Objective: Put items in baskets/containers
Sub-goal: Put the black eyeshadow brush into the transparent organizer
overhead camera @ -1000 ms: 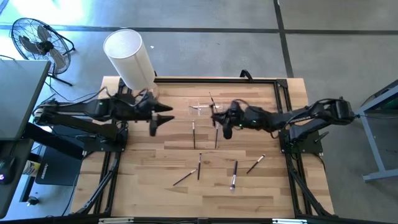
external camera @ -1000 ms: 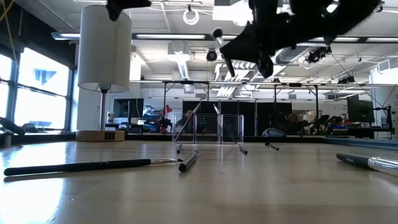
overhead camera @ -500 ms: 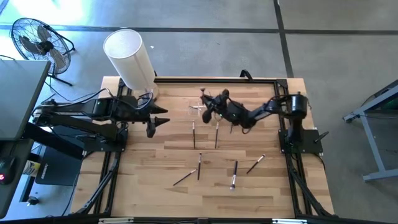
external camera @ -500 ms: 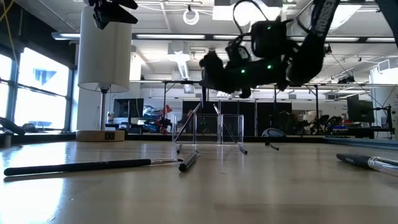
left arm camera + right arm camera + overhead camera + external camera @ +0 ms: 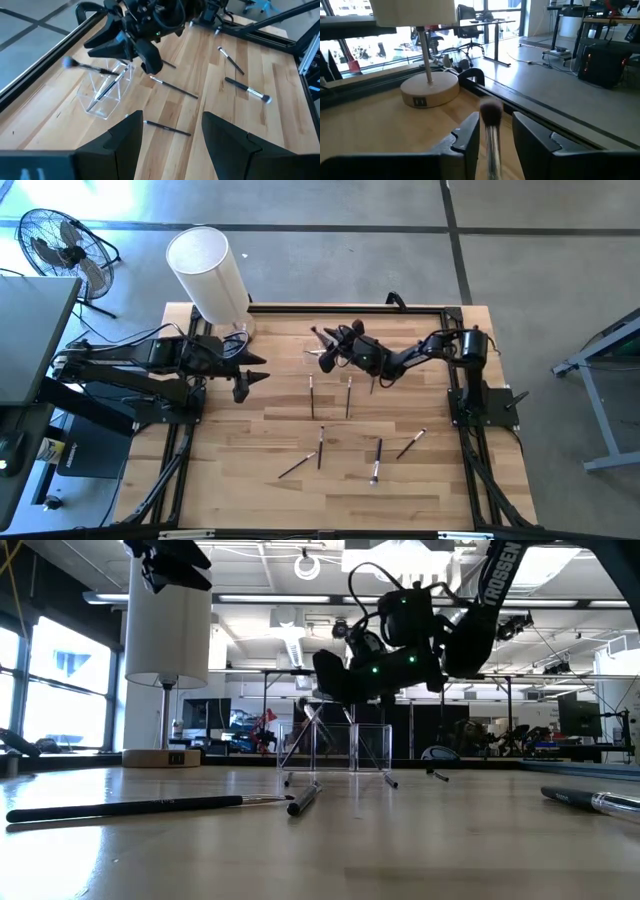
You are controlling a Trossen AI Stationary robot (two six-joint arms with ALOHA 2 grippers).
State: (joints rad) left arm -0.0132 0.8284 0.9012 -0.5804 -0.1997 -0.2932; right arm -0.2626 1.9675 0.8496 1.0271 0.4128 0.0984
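Holder (image 5: pixel 107 92), upper centre of the high view: two brushes inside. Brush (image 5: pixel 491 127) between my right gripper's (image 5: pixel 327 356) parted fingers above it, release likely. Seven brushes (image 5: pixel 347 396) left on table. Left gripper (image 5: pixel 250 376) idles wide, left.

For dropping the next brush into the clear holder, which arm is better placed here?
The right. Its gripper hangs directly over the small clear plastic holder, with a thin dark-handled brush between its fingers. The left gripper waits open near the tall white cylinder lamp, carrying nothing.
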